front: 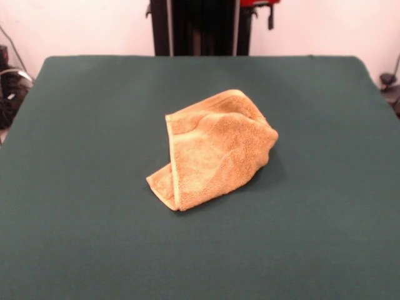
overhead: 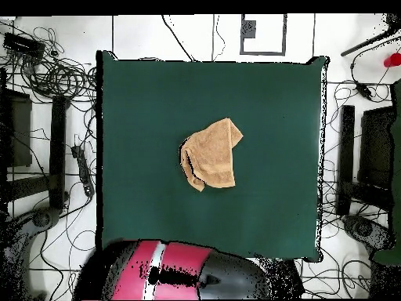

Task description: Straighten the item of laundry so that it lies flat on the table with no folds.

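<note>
The item of laundry (front: 212,150), an orange-tan terry towel, lies bunched near the middle of the table (front: 94,112). It is folded over on itself, with a hemmed edge running down its left side and a corner tucked under at the lower left. From overhead the towel (overhead: 211,153) is a rumpled, roughly triangular heap on the green table (overhead: 141,102). The red and black arm (overhead: 180,274) is drawn back over the table's bottom edge, well away from the towel. I cannot make out the gripper in either view.
Green cloth surrounds the towel on all sides. Tangled cables (overhead: 63,74) and dark equipment line the floor beside the table's left and right edges. A black pedestal column (front: 200,28) stands behind the far edge.
</note>
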`<state>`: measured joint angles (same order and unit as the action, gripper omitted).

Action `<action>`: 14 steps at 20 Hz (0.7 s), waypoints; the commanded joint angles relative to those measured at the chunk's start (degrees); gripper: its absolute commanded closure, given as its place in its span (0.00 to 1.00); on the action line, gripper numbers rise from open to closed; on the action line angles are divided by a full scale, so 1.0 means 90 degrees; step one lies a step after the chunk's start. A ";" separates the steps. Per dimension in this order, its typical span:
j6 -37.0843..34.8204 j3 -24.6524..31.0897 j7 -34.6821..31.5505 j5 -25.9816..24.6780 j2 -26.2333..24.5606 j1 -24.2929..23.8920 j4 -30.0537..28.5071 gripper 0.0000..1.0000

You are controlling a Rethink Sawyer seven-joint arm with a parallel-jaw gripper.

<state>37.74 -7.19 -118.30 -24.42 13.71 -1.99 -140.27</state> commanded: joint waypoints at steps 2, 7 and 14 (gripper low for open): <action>0.1258 -0.0367 -0.1866 -0.0319 -0.0901 0.1315 -0.1205 0.00; 0.2074 -0.0456 -0.2239 -0.0259 -0.1269 0.1796 -0.1363 0.00; 0.0913 -0.0211 -0.1348 0.0102 -0.0987 0.0778 -0.1007 0.00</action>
<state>67.10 -10.16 -120.45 -24.60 11.33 9.69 -145.60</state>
